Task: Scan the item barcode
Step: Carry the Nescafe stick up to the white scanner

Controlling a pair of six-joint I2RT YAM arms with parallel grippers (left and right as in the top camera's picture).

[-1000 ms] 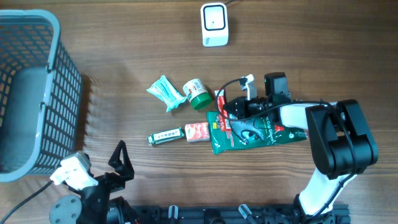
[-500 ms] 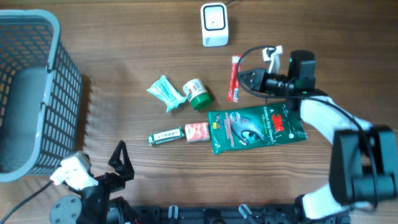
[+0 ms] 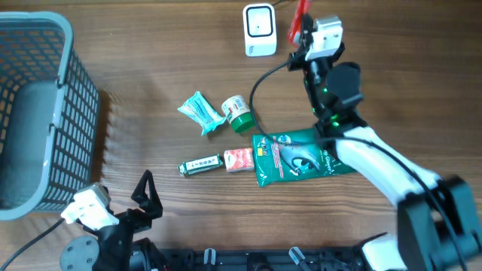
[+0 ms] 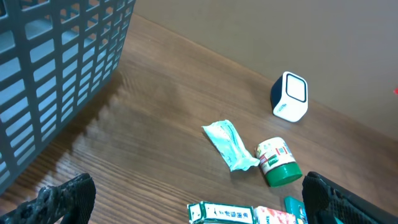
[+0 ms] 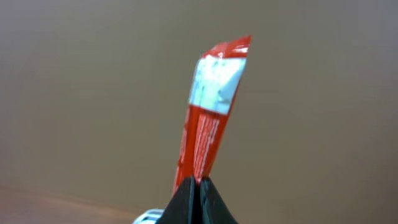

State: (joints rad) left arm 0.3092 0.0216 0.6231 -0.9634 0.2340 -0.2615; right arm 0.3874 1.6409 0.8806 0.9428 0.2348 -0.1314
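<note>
The basket [image 3: 66, 45] closes off the left side of the table [image 3: 151, 68]; bare wood separates it from the loose goods at centre. The left gripper [image 3: 147, 197] sits at the near edge, jaws spread wide. The right gripper [image 3: 300, 38] is at the far edge, just right of the scanner [image 3: 260, 30], fingertips [image 5: 186, 202] pressed together on the lower end of the red sachet [image 5: 208, 124]. The sachet's long axis continues the fingers' line, free end pointing away, leaning slightly right.

Wooden table [image 3: 151, 68]: basket [image 3: 80, 113], scanner [image 3: 260, 30], green pouch [image 3: 290, 162], jar [image 3: 239, 113], teal wrapper [image 3: 200, 111], slim box [image 3: 200, 164], red packet [image 3: 238, 159].
</note>
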